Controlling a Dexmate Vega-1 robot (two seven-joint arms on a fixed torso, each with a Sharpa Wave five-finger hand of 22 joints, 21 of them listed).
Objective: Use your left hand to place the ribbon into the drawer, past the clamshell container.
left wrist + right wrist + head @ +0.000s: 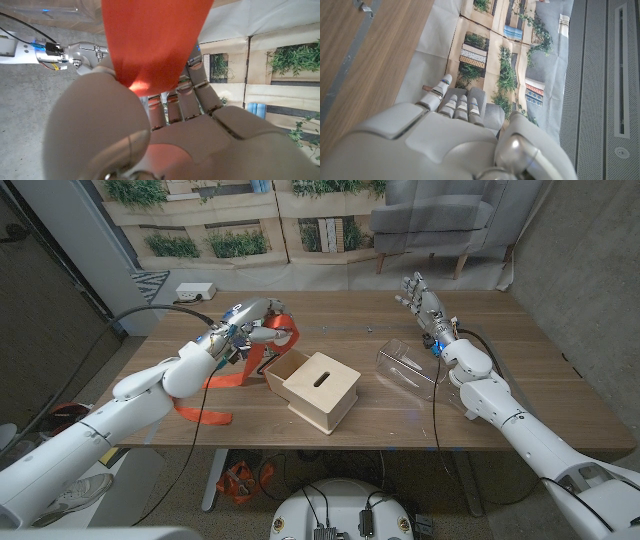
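Note:
My left hand is raised over the table's left half and grips an orange-red ribbon. The ribbon loops beside the fingers, and its tail trails down to the table's front left. In the left wrist view the ribbon drapes over the fingers of that hand. Just right of the hand stands a wooden box with its drawer pulled out towards the hand. A clear clamshell container lies right of the box. My right hand is lifted at the far right, holding nothing.
A white power strip sits on the table's far left corner. A grey sofa is printed on the backdrop behind the table. The table's right edge runs close to a grey wall.

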